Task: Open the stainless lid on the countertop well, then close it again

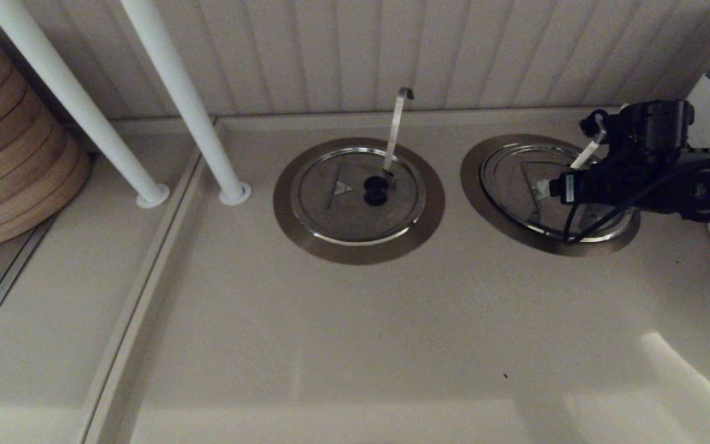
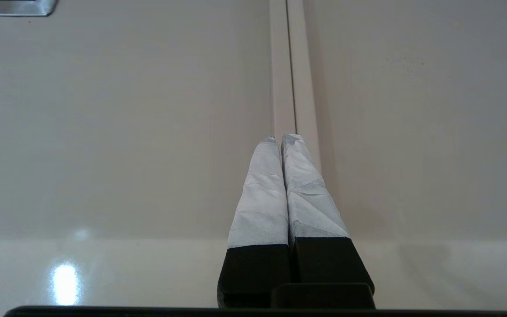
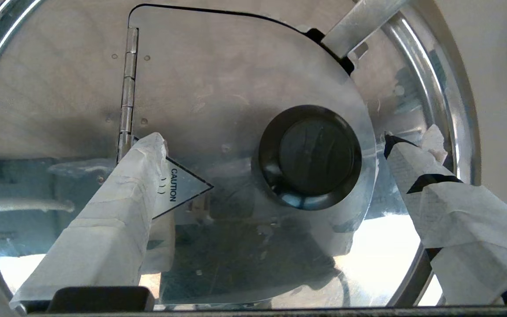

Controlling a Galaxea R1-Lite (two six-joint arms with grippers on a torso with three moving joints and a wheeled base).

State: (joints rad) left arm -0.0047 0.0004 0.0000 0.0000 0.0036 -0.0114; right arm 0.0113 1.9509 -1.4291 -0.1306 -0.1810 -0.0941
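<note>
1. The stainless lid [image 3: 218,88] lies flat and closed on the countertop well [image 1: 629,237], the right-hand one of two wells set in the counter [image 1: 355,345]. The right gripper [image 3: 275,141] hangs just above it.
2. The right wrist view alone shows the lid's detail: a black knob [image 3: 310,156] sits between the two taped fingers [image 3: 117,211], closer to the finger near the rim. A hinge [image 3: 126,88] runs across the lid beside the tip of the other finger.
3. The right gripper's fingers are spread wide, one on each side of the knob, gripping nothing.
4. A triangular mark [image 3: 181,189] pokes out from beside one fingertip; it carries the word "CAUTION".
5. A straight flat utensil handle [image 3: 359,22] rises through a notch at the lid's edge, beyond the fingertips. In the head view the arm hides the knob, and only the handle and part of the lid show.
6. Only the head view shows the twin lid [image 1: 355,194] to the left, with its own black knob and a hook-ended handle [image 1: 397,126].
7. Farther left stand two white posts [image 1: 188,105] and a stack of bamboo steamers [image 1: 10,142].
8. The left gripper [image 2: 278,138] shows only in its own wrist view. Its taped fingers are pressed together, empty, above the bare counter, with a seam [image 2: 289,66] running ahead of the tips.
</note>
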